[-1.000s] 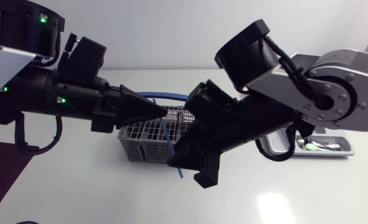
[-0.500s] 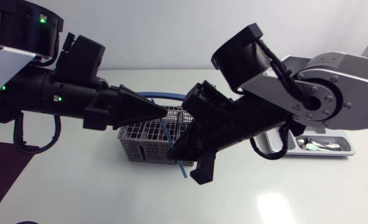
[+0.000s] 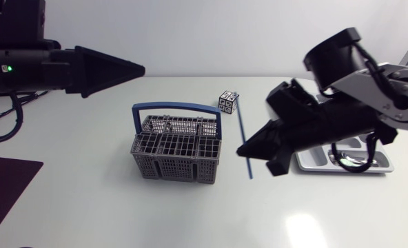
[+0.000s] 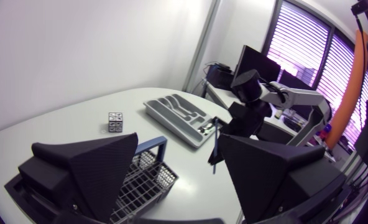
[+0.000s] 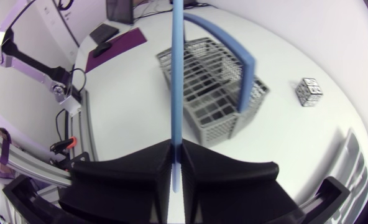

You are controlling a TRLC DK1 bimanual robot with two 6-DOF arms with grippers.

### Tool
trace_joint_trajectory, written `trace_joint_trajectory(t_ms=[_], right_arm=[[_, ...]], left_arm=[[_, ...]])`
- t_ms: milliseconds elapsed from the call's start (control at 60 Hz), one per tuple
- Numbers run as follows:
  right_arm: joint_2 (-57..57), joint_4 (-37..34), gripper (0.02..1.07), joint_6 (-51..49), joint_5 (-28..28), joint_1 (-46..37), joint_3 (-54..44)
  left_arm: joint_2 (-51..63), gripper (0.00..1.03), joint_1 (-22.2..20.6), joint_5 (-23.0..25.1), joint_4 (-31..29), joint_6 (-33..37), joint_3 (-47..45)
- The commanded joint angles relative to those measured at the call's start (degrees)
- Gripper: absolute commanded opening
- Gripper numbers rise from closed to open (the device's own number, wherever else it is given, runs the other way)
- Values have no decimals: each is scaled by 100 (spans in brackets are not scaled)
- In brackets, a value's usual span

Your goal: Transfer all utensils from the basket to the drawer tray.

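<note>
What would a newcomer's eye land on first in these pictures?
The right end effector, shut on a thin blue utensil, holds it between the grey wire basket and the cutlery tray. The left end effector hangs open and empty, well clear of the basket.

Head view overhead, downward; wrist views oblique across table point(image 3: 87, 207); basket point(image 3: 176, 165) common to all

Right gripper point(image 3: 249, 153) with clamped blue utensil point(image 3: 241, 127) now out of the basket point(image 3: 169, 167), beside it; left gripper point(image 3: 139, 67) back from above the basket.
</note>
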Motion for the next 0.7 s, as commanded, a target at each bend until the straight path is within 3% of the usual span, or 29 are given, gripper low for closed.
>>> trace_joint_trajectory(t_ms=[0,167,333,450,683], right_arm=[[-116,-185,7,-302,-121,-742,-152],[210,-211,7,-724,-156,-2219,-82],[1062,17,7,-751,-16,-3159,235],[1695,123,7,-724,195,-3476,542],[2820,421,7,-461,731,-3766,1157]], left_arm=[[-30,96,312,-203,-118,227,36],[57,96,584,-1267,-364,1097,-438],[66,96,637,-1829,-293,1686,-1027],[154,96,769,-2066,-276,1853,-1194],[532,96,708,-2998,225,2284,-1783]])
